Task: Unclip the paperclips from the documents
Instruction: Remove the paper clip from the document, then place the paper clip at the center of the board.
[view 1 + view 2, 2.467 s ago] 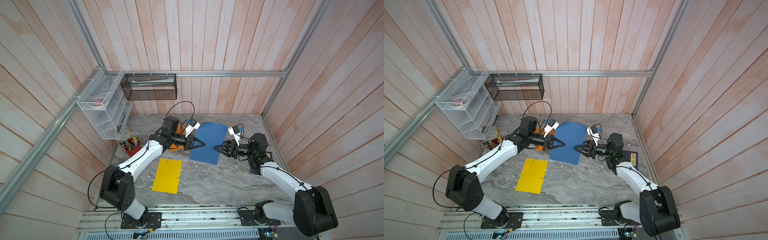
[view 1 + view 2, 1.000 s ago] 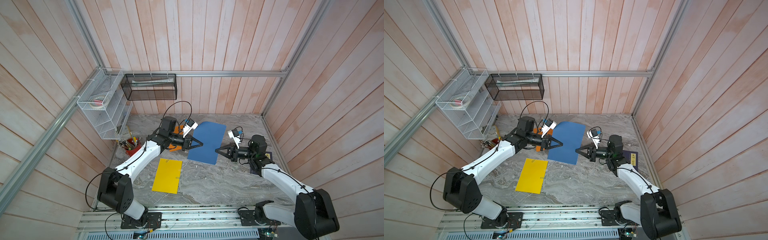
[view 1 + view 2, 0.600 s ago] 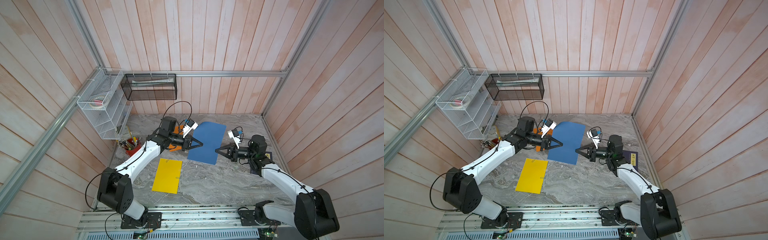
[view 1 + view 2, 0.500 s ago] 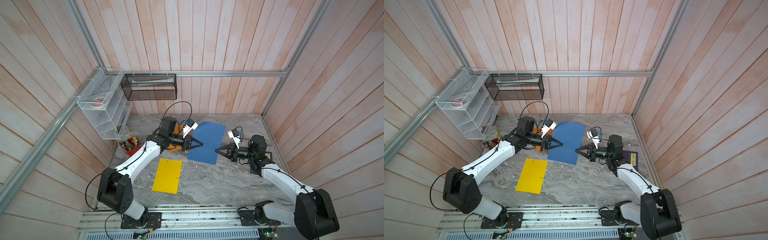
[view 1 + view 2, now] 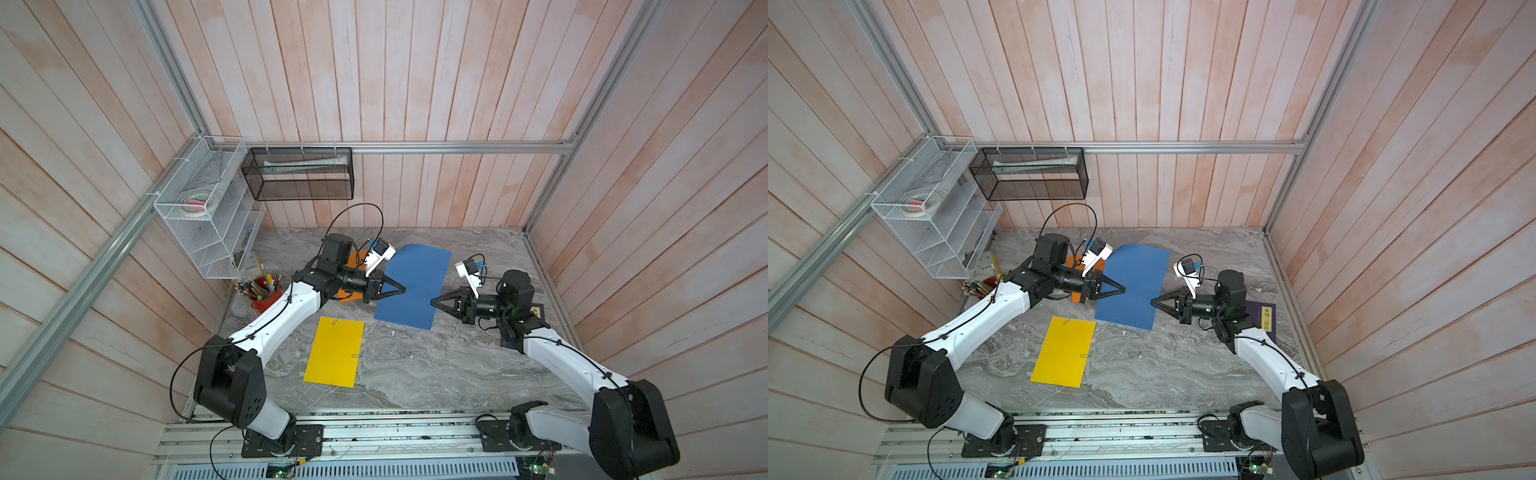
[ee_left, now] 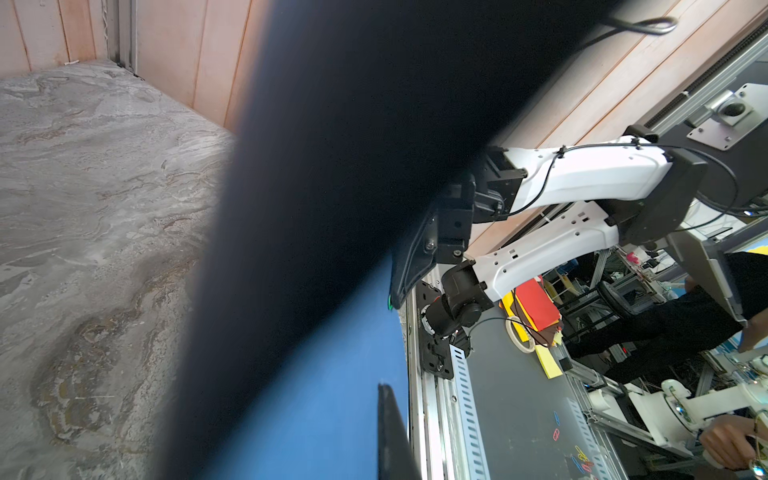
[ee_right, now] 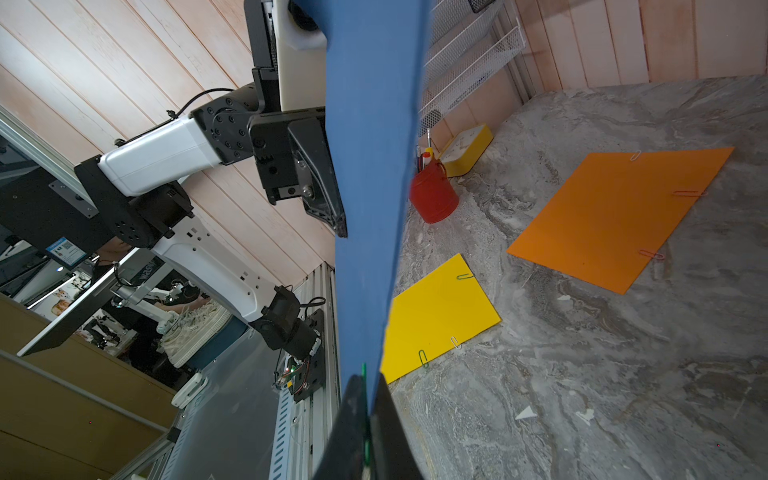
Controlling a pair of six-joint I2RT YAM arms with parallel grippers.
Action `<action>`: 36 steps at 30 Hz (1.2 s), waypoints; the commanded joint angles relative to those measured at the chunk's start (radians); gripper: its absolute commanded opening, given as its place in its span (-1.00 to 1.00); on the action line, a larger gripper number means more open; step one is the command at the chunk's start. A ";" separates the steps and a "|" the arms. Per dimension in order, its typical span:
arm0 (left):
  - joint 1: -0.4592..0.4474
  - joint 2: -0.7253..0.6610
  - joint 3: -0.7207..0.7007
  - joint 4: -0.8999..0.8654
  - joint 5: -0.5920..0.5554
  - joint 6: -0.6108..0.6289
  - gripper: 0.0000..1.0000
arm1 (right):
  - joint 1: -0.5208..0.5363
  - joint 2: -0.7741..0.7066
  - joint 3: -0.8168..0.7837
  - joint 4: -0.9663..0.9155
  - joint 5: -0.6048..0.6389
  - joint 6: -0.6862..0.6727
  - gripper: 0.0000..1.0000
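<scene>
A plain dark blue sheet (image 5: 419, 266) (image 5: 1138, 270), mid-frame in both top views, is held up. The left gripper (image 5: 402, 289) clamps one edge; the right gripper (image 5: 433, 302) pinches a tiny green paperclip (image 7: 364, 374) on the opposite edge.

A dark blue paper sheet (image 5: 417, 266), pinched off the table between the left gripper (image 5: 402, 289) and right gripper (image 5: 433, 300), bars the middle. The grey marble table (image 5: 436, 374) lies bare on the robot's near right. A flat yellow paper sheet (image 5: 334, 353) covers the near left, and a red pen cup (image 5: 266, 297) and white wire rack (image 5: 208, 224) crowd the far left.
</scene>
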State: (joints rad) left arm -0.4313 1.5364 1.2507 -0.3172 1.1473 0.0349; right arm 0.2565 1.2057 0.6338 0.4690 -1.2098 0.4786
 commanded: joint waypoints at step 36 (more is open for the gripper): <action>0.030 -0.032 -0.015 -0.011 -0.012 0.023 -1.00 | -0.126 -0.018 -0.179 -0.432 0.531 -0.015 -0.85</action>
State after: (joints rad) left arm -0.4065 1.5208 1.2507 -0.3290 1.1435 0.0414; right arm 0.1425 1.1744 0.4725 0.1230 -0.7895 0.4500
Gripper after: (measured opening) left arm 0.050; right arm 0.076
